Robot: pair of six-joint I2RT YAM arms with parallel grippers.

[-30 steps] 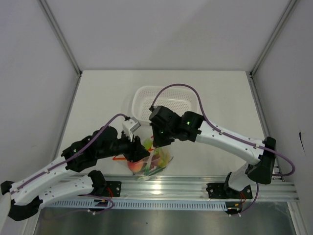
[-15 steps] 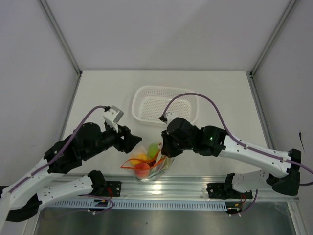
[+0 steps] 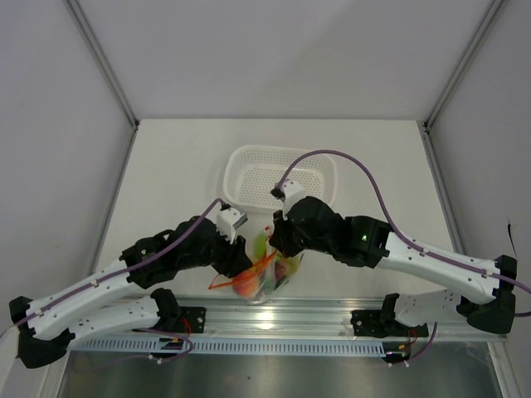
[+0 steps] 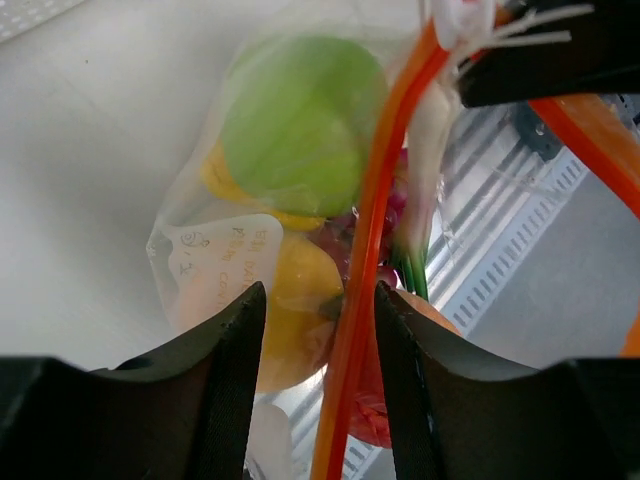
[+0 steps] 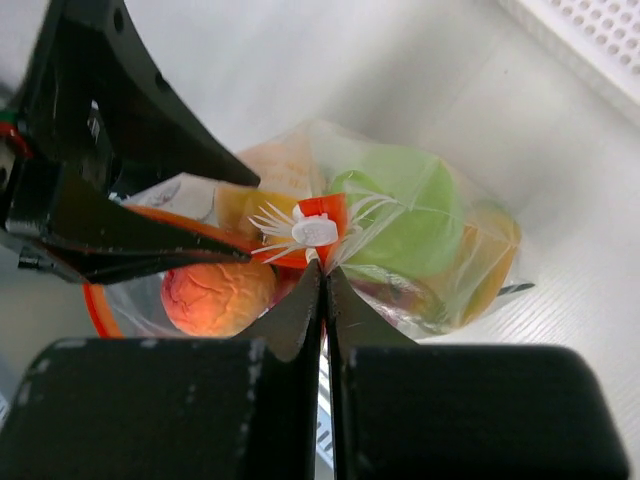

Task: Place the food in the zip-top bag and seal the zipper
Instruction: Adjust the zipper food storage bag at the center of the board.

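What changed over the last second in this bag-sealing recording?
The left gripper, which had pulled back to the left half a second ago, returned to the clear plastic zip-top bag and now straddles its red-orange zipper strip, open. The right gripper shifted slightly nearer and stays shut on the zipper. The toy food in the bag and the white perforated basket stayed roughly in place.
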